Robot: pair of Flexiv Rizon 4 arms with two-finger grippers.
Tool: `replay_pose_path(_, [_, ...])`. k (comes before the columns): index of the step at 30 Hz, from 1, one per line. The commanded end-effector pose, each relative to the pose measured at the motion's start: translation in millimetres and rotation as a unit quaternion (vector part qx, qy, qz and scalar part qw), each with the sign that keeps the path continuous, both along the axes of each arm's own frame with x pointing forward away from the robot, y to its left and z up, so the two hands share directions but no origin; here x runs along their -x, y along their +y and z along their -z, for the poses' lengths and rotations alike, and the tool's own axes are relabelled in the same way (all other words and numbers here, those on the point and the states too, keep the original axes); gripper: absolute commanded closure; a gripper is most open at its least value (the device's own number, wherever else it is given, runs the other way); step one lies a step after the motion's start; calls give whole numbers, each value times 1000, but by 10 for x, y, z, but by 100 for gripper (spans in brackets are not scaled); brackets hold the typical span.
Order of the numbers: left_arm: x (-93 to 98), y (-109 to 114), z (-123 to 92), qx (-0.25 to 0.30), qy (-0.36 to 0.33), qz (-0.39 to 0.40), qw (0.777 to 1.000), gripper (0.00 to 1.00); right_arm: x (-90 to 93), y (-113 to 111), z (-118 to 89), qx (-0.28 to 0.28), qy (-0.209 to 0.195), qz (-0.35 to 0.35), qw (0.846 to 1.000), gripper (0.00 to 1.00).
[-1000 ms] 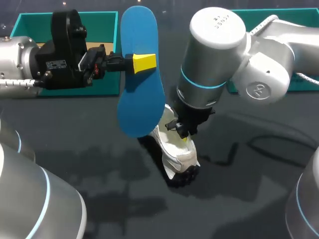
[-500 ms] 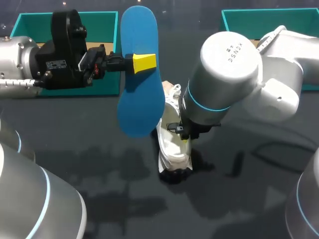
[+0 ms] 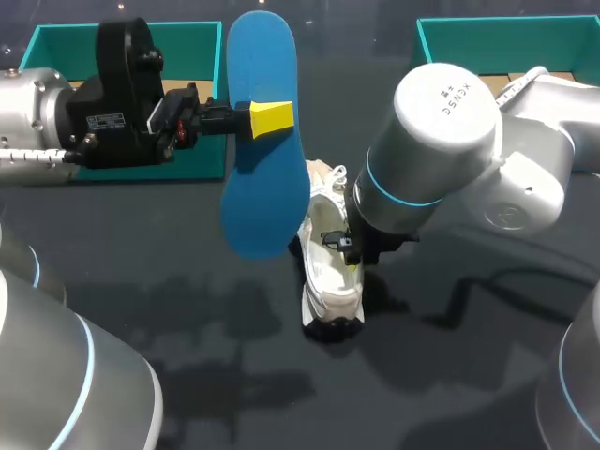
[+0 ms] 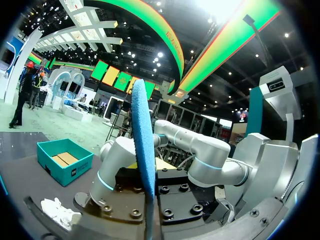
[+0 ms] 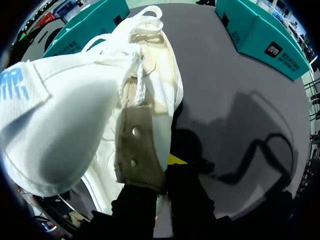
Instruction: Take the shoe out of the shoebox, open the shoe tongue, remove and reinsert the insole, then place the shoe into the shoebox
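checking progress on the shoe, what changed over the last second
The right tool, clamped on the side of the white shoe, turned it from slanted to pointing straight away from the robot, as its arm moved right. The left tool and its blue insole stayed put.

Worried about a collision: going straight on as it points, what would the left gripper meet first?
Past the blue insole in its jaws, probably the right arm, which lies straight ahead; depth is unclear.
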State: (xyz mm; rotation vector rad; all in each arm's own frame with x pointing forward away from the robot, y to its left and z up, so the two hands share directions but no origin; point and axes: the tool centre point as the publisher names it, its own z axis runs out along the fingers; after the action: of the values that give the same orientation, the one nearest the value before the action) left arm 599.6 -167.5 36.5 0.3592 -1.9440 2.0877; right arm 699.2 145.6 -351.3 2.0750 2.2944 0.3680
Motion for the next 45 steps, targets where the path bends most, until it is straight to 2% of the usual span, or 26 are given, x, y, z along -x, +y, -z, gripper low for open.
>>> replay_pose_path(1, [5, -19, 16, 2, 0, -1, 1000, 100, -51, -4, 121, -9, 11, -4, 1000, 100])
replay_pose_path(15, [5, -19, 16, 2, 0, -1, 1000, 100, -124, -69, 388, -31, 42, -20, 998, 100])
replay_pose_path(20, [5, -19, 16, 2, 0, -1, 1000, 100, -130, -92, 422, -46, 57, -24, 997, 100])
replay_pose_path(21, [5, -19, 16, 2, 0, -1, 1000, 100, -132, -97, 415, -49, 61, -23, 997, 83])
replay_pose_path(22, [5, -19, 16, 2, 0, -1, 1000, 100, -133, -102, 400, -50, 63, -22, 997, 54])
replay_pose_path(23, [5, -19, 16, 2, 0, -1, 1000, 100, -130, -105, 370, -54, 64, -21, 996, 3])
replay_pose_path(24, [5, -19, 16, 2, 0, -1, 1000, 100, -127, -109, 337, -57, 65, -19, 996, 0])
replay_pose_path(28, [5, -19, 16, 2, 0, -1, 1000, 100, -95, -128, 100, -68, 64, -8, 996, 0])
replay_pose_path(30, [5, -19, 16, 2, 0, -1, 1000, 100, -77, -175, -19, -123, 76, 8, 989, 0])
replay_pose_path(32, [5, -19, 16, 2, 0, -1, 1000, 100, -39, -229, -170, -166, 70, -6, 984, 0])
replay_pose_path(45, [5, -19, 16, 2, 0, -1, 1000, 100, -39, -229, -170, -166, 70, -6, 984, 0])
